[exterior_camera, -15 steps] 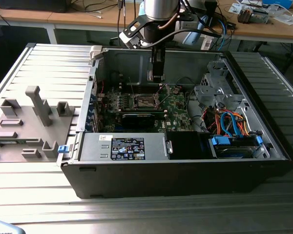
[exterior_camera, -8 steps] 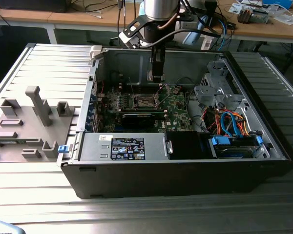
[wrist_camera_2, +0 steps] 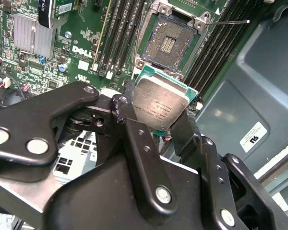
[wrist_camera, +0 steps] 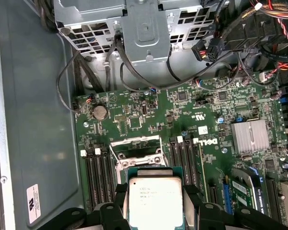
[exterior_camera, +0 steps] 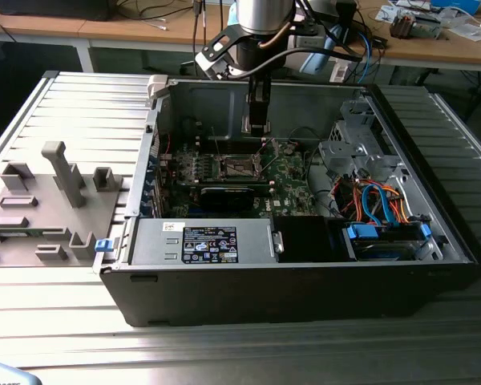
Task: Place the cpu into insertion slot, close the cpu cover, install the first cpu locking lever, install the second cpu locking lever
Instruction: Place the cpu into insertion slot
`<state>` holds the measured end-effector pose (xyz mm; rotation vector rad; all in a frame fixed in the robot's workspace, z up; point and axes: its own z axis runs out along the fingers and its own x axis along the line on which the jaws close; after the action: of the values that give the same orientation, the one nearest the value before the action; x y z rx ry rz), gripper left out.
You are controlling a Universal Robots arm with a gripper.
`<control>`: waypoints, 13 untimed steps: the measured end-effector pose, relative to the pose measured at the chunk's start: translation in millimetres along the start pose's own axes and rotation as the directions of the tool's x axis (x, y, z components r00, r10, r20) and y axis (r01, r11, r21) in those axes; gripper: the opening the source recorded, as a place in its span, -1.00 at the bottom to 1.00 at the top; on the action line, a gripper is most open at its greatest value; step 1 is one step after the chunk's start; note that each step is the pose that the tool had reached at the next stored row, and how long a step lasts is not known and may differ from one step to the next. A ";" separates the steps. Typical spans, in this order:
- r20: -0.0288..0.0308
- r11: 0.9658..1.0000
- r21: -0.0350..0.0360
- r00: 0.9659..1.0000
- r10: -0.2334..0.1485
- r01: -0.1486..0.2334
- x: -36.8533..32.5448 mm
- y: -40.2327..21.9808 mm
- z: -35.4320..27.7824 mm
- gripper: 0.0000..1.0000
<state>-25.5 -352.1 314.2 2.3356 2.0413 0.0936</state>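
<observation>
Claw [wrist_camera_2: 156, 117] is clamped on the cpu [wrist_camera_2: 161, 103], one finger [wrist_camera_2: 122, 108] on each of two opposite edges, so the silver-grey lid faces outward and the green rim shows around it. In the first wrist view the cpu [wrist_camera: 154, 201] hangs just short of the slot, not yet in it. The slot [wrist_camera_2: 167, 42] lies bare on the board [exterior_camera: 293, 180], its contact field showing. The cover [wrist_camera: 134, 143] appears swung up off it, and a thin lever [wrist_camera_2: 230, 21] juts free to one side. In the exterior view the claw [exterior_camera: 256, 120] reaches down into the open case [exterior_camera: 305, 273], which rests on the ribbed tabletop [exterior_camera: 80, 104]. The slot sits mid-board, nearer the case's far wall than its near wall.

By my judgement the cpu is light and stiff but fragile. Its underside contacts and the slot's fine pins would not forgive a scrape or a tilted drop. The smooth edges give little purchase, so an edge grip like this one, clear of the underside, seems the right hold.
</observation>
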 end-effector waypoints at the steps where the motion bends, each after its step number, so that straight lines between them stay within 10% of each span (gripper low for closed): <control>1: 0.000 1.000 0.000 1.000 0.003 -0.003 0.0 0.0 0.0 0.09; 13: 0.002 0.999 -0.001 0.999 0.032 -0.032 0.0 0.0 0.5 0.09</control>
<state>-25.5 -352.1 313.7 2.3675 2.0028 0.0926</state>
